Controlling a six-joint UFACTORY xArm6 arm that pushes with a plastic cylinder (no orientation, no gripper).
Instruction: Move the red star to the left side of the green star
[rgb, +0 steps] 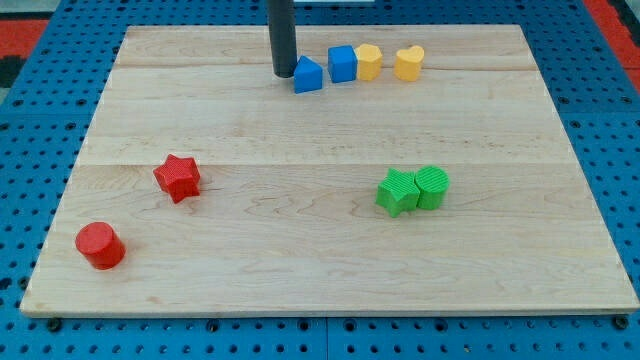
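The red star (177, 178) lies at the view's left, mid-height on the wooden board (320, 250). The green star (397, 192) lies right of centre, touching a green round block (433, 186) on its right side. My tip (283, 73) is near the view's top, just left of a blue pointed block (308, 75). It is far from both stars, up and to the right of the red star.
A blue cube (342, 63), a yellow block (369, 61) and a yellow heart-like block (408, 62) stand in a row at the top. A red cylinder (100, 245) sits at the bottom left. Blue pegboard (40, 120) surrounds the board.
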